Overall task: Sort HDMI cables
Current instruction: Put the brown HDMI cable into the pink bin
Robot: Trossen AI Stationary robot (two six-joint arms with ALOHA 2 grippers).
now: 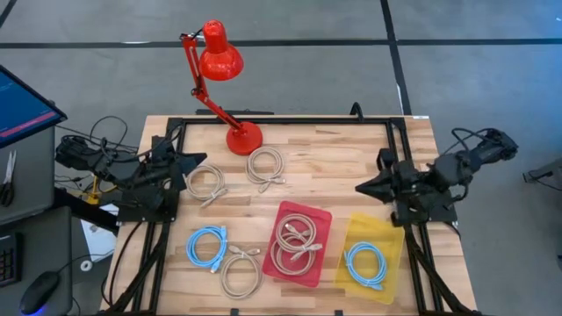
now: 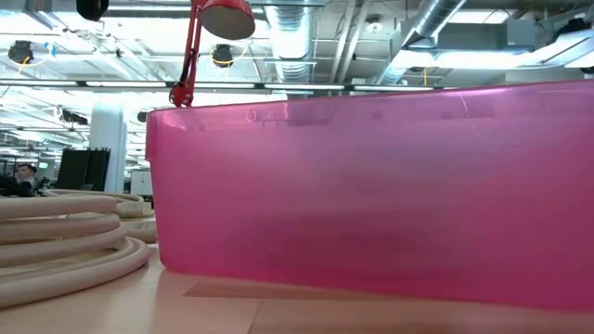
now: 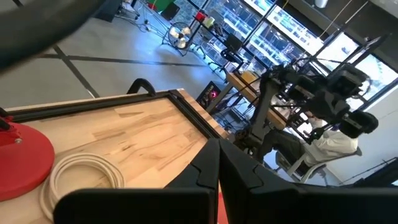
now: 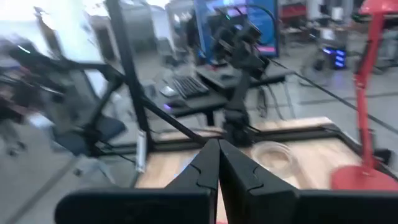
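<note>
Several beige HDMI coils lie flat on the wooden table: one [image 1: 206, 183] by my left gripper, one [image 1: 265, 167] below the lamp base, one [image 1: 240, 270] near the front edge. A light blue coil [image 1: 207, 245] lies beside that last one. Two beige coils [image 1: 297, 233] sit in the pink tray [image 1: 321, 219], and a blue coil [image 1: 365, 263] sits in the yellow tray [image 1: 386, 230]. My left gripper [image 1: 200, 160] hovers at the table's left, shut [image 3: 217, 158]. My right gripper [image 1: 360, 187] hovers at the right, shut [image 4: 217, 155]. Neither holds anything.
A red desk lamp [image 1: 219, 53] stands with its base [image 1: 243, 138] at the far middle of the table. A black frame [image 1: 281, 121] runs round the table top. The pink tray's wall [image 2: 371, 186] fills the low view, with a beige coil [image 2: 56, 241] to its left.
</note>
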